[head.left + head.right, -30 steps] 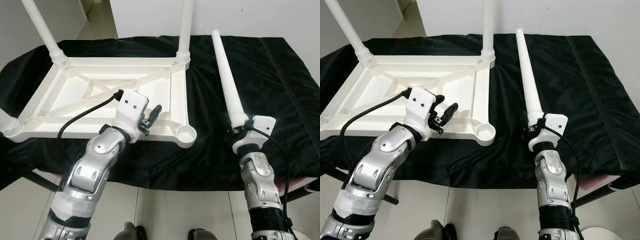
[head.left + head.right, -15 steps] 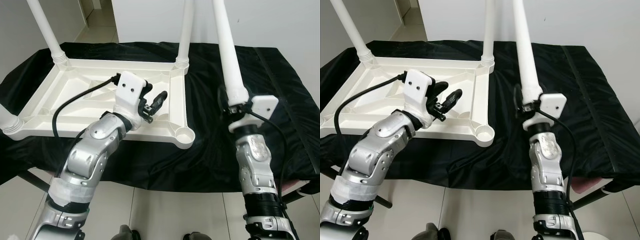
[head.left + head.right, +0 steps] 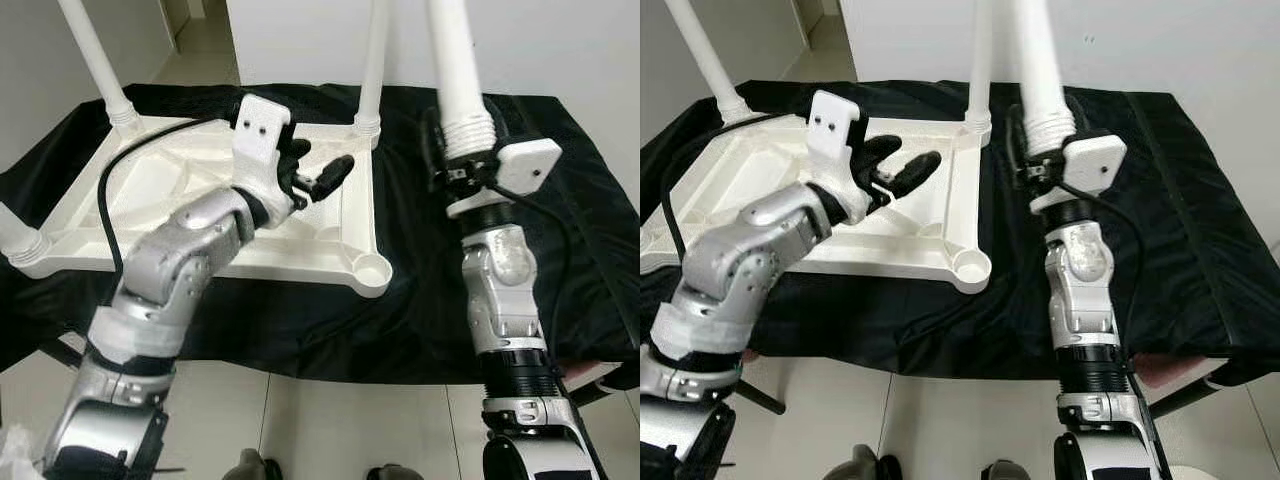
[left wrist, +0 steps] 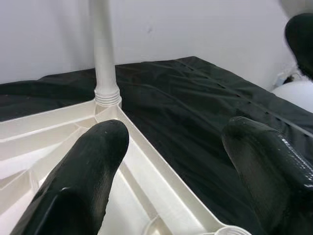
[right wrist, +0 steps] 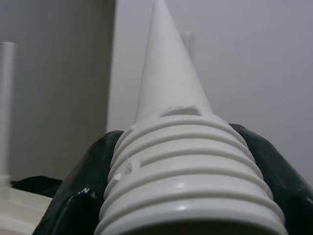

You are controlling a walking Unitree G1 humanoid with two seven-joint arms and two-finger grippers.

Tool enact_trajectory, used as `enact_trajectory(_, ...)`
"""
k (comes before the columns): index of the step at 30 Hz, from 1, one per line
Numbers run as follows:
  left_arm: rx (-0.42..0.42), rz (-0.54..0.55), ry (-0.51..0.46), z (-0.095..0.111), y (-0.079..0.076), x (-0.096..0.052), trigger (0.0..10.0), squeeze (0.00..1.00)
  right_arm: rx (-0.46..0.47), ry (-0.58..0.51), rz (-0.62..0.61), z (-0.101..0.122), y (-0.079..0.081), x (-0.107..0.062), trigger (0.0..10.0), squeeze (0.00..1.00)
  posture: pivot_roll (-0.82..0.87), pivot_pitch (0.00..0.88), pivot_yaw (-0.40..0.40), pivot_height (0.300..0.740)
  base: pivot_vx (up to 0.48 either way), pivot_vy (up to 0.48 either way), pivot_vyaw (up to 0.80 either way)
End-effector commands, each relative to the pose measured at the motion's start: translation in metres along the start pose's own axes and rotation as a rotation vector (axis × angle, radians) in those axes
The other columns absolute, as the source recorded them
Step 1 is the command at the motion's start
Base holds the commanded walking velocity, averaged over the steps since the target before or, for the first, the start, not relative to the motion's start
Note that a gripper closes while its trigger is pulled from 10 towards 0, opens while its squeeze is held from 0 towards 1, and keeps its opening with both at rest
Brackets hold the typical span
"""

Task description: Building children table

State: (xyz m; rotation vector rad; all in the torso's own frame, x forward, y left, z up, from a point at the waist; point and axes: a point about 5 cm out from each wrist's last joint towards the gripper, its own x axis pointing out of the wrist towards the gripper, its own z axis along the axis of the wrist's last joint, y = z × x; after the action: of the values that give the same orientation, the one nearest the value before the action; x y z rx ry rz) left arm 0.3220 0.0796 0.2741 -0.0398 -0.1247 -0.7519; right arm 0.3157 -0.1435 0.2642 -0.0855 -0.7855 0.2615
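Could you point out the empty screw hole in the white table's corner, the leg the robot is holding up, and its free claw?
empty corner socket (image 3: 372, 267), left eye view, its round opening.
held table leg (image 3: 1038, 60), right eye view, mid shaft.
left gripper (image 3: 902, 163), right eye view, between its fingertips.

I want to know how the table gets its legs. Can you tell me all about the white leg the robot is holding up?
The loose leg is a long white tube that looks like smooth plastic, slimmer toward its far end. Its thick end has ridged screw threads. The right gripper is shut around that threaded end, black fingers on both sides. It is held at a slant, far end tilted up, above the black cloth, to the right of the upside-down white tabletop. It is not in the open corner socket.
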Motion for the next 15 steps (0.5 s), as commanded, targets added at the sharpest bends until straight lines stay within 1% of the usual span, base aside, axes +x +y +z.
enact_trajectory(1,0.014,-0.351,0.005,0.004,-0.013,-0.001,10.0,0.00,0.012,-0.061,0.035,0.011,0.007,0.007,10.0,0.00,-0.11,0.076,0.075,0.740,0.000,0.000,0.00)
enact_trajectory(2,0.014,-0.351,0.005,0.004,-0.013,-0.001,10.0,0.00,0.012,-0.061,0.035,0.011,0.007,0.007,10.0,0.00,-0.11,0.076,0.075,0.740,0.000,0.000,0.00)
enact_trajectory(3,-0.014,-0.361,0.001,0.006,-0.014,0.000,10.0,0.00,0.026,-0.059,0.069,0.011,0.013,0.004,10.0,0.00,-0.11,0.094,0.076,0.740,0.000,0.000,0.00)
enact_trajectory(4,-0.036,-0.366,-0.004,0.008,-0.013,0.000,10.0,0.00,0.044,-0.050,0.098,0.010,0.018,0.002,10.0,0.00,-0.12,0.079,0.083,0.740,0.000,0.000,0.00)
enact_trajectory(5,-0.036,-0.366,-0.004,0.008,-0.013,0.000,10.0,0.00,0.044,-0.050,0.098,0.010,0.018,0.002,10.0,0.00,-0.12,0.079,0.083,0.740,0.000,0.000,0.00)
enact_trajectory(7,-0.110,-0.386,-0.009,0.015,-0.012,0.002,10.0,0.00,0.074,-0.032,0.155,0.008,0.029,-0.004,10.0,0.00,-0.12,0.088,0.083,0.740,0.000,0.000,0.00)
enact_trajectory(10,-0.132,-0.398,-0.015,0.019,-0.012,0.003,10.0,0.00,0.079,-0.028,0.174,0.007,0.032,-0.005,10.0,0.00,-0.12,0.088,0.083,0.740,0.000,0.000,0.00)
enact_trajectory(11,-0.168,-0.410,-0.020,0.022,-0.011,0.002,10.0,0.00,0.084,-0.018,0.187,0.005,0.035,-0.009,10.0,0.00,-0.12,0.106,0.084,0.740,0.000,0.000,0.00)
enact_trajectory(12,-0.168,-0.410,-0.020,0.022,-0.011,0.002,10.0,0.00,0.084,-0.018,0.187,0.005,0.035,-0.009,10.0,0.00,-0.12,0.106,0.084,0.740,0.000,0.000,0.00)
enact_trajectory(13,-0.207,-0.417,-0.031,0.025,-0.009,0.002,10.0,0.00,0.088,-0.001,0.200,0.002,0.037,-0.013,10.0,0.00,-0.12,0.087,0.088,0.740,0.000,0.000,0.00)
enact_trajectory(14,-0.207,-0.417,-0.031,0.025,-0.009,0.002,10.0,0.00,0.088,-0.001,0.200,0.002,0.037,-0.013,10.0,0.00,-0.12,0.087,0.088,0.740,0.000,0.000,0.00)
enact_trajectory(15,-0.252,-0.430,-0.037,0.028,-0.007,0.002,10.0,0.00,0.098,0.013,0.211,0.000,0.039,-0.017,10.0,0.00,-0.12,0.091,0.088,0.740,0.000,0.000,0.00)
